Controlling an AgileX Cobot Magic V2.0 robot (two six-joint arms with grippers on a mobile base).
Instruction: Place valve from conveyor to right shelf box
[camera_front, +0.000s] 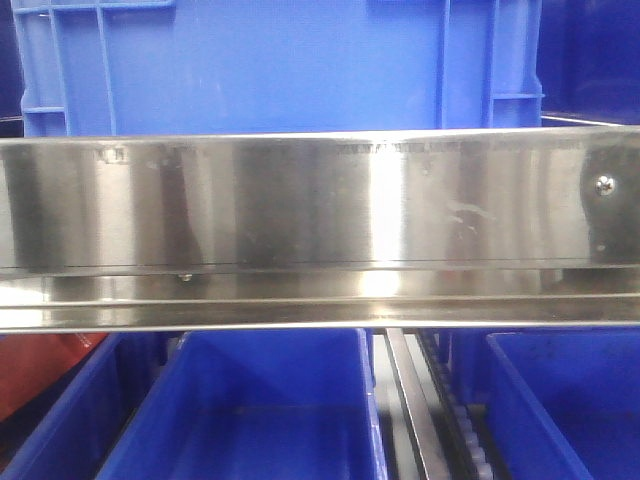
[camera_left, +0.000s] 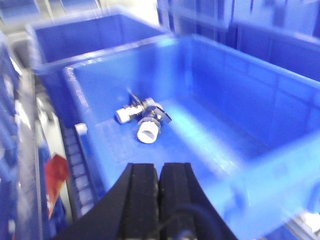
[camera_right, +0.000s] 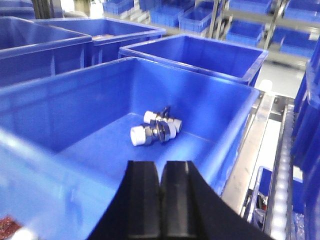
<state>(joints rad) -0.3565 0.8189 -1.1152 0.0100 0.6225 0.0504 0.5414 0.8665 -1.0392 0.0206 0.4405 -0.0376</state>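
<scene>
A silvery valve (camera_left: 142, 119) with white ends lies on the floor of a blue shelf box (camera_left: 240, 100). My left gripper (camera_left: 159, 167) hovers over the box's near rim, short of the valve, shut with nothing between its fingers. In the right wrist view a valve (camera_right: 156, 129) also lies in a blue box (camera_right: 60, 105); I cannot tell whether this is one fitting or two lying side by side. My right gripper (camera_right: 160, 165) hangs above the near wall, shut and empty. The conveyor is out of view. Neither gripper shows in the front view.
A shiny steel shelf rail (camera_front: 320, 230) fills the front view, with a blue crate (camera_front: 280, 60) above it and blue bins (camera_front: 260, 410) below. A roller track (camera_left: 75, 150) runs left of the box. More blue boxes (camera_right: 200, 50) stand behind.
</scene>
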